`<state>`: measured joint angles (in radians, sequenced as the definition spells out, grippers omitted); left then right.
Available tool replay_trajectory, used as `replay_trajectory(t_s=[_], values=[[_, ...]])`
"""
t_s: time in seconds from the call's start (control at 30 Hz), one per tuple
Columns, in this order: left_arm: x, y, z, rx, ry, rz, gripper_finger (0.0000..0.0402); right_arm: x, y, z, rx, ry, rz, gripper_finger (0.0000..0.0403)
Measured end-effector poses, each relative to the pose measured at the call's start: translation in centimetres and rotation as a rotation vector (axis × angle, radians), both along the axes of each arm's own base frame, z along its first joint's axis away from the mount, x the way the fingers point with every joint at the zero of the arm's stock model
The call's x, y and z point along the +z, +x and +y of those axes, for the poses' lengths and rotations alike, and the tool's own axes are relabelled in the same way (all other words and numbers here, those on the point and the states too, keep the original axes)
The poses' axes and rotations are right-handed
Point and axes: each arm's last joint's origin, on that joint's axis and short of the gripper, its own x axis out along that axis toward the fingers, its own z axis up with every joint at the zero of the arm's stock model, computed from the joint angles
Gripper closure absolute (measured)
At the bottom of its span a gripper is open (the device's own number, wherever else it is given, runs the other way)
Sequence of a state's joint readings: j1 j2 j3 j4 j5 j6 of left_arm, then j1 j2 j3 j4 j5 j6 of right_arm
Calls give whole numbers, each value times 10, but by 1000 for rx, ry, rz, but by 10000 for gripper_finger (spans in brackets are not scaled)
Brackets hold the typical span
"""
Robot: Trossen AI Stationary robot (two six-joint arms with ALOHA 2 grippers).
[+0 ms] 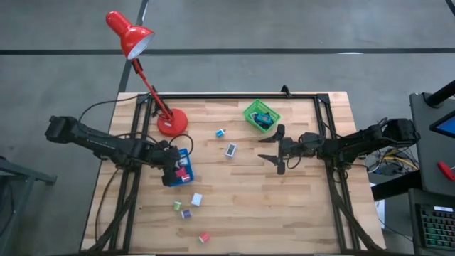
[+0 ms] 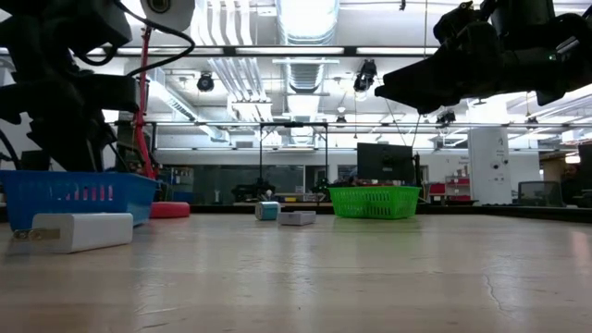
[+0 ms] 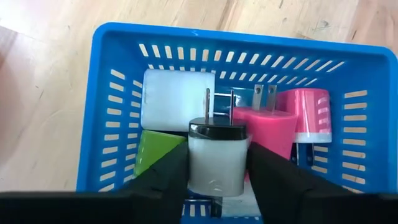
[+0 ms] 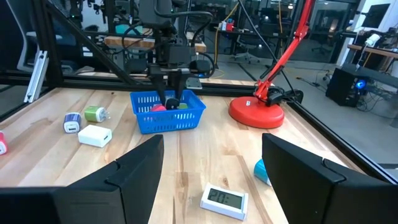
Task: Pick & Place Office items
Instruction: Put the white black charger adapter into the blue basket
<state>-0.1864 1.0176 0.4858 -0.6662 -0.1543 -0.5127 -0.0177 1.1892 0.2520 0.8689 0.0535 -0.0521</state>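
Jaws of the left gripper (image 3: 217,171) sit on either side of a white plug adapter (image 3: 217,158) with a black prong face, right over the blue basket (image 1: 182,167); whether they clamp it or have slackened cannot be told. Inside the basket (image 3: 106,124) lie a white charger block (image 3: 174,99), a green one (image 3: 152,149) and two pink ones (image 3: 273,127). On the bench (image 1: 284,206) in front of the basket lie loose items: a white block (image 1: 197,199), a green piece (image 1: 177,205), a purple piece (image 1: 185,213) and a red piece (image 1: 205,237). Right gripper (image 1: 277,151) hovers with its jaws spread and empty over the bench's right half, near a small digital display (image 4: 224,200) and a teal piece (image 1: 220,132). Farther back stand the green basket (image 1: 261,115) and the red desk lamp (image 1: 170,122)
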Motion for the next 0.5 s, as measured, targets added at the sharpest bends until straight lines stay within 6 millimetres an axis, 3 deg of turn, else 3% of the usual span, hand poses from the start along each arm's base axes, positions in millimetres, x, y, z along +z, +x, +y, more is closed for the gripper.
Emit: replay_trajectory(t_s=[0.17,0.5], values=[[0,0,0,3,-2,-1,187,0,0,0,0,0,0,140],[8,3,0,-15,4,-31,181,0,0,0,0,0,0,140]])
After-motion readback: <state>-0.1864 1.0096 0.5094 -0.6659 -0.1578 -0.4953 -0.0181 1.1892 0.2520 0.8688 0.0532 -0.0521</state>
